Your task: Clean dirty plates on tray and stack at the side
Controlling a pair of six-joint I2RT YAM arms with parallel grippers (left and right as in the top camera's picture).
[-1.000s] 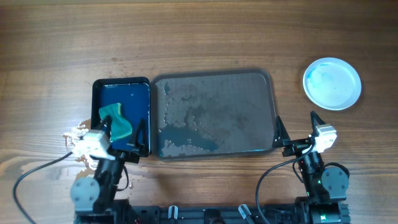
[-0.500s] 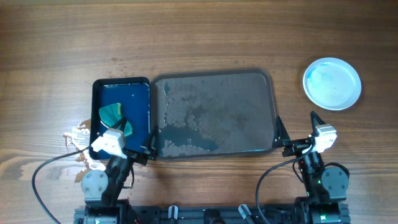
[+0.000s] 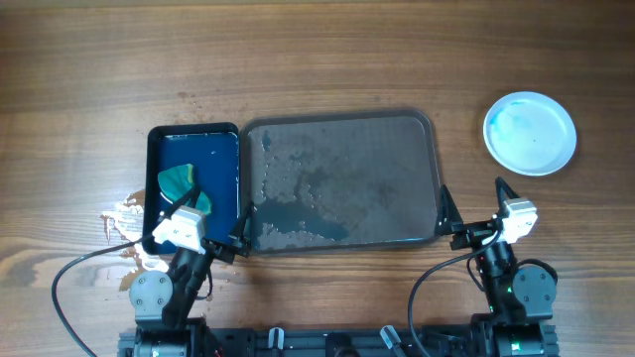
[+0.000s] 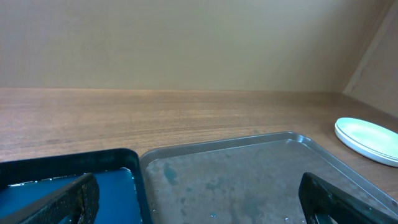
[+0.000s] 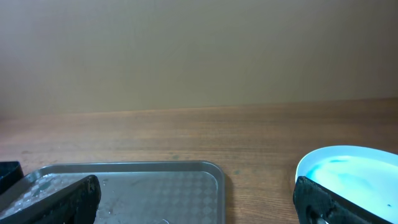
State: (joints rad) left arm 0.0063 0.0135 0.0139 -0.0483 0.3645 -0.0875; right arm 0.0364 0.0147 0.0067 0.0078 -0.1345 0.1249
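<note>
The dark grey tray point(image 3: 337, 116) lies mid-table, wet and speckled, with no plate on it; it also shows in the left wrist view point(image 4: 249, 168) and the right wrist view point(image 5: 143, 180). The white plates point(image 3: 530, 133), with a pale blue wash on top, sit stacked on bare wood at the far right, and show in the wrist views point(image 4: 367, 140) point(image 5: 354, 171). My left gripper point(image 3: 203, 226) point(image 4: 199, 199) is open and empty, spanning the seam between the two trays' near ends. My right gripper point(image 3: 474, 198) point(image 5: 196, 199) is open and empty, between the tray's right end and the plates.
A smaller dark blue tray point(image 3: 193, 134) holding blue water stands against the grey tray's left side, with a teal sponge point(image 3: 179, 181) in it. A pale wet splash point(image 3: 124, 213) marks the wood left of it.
My left arm has swung to the right, off the sponge, and its wrist now covers the sponge's near part. The right arm, the trays and the plates have not moved.
</note>
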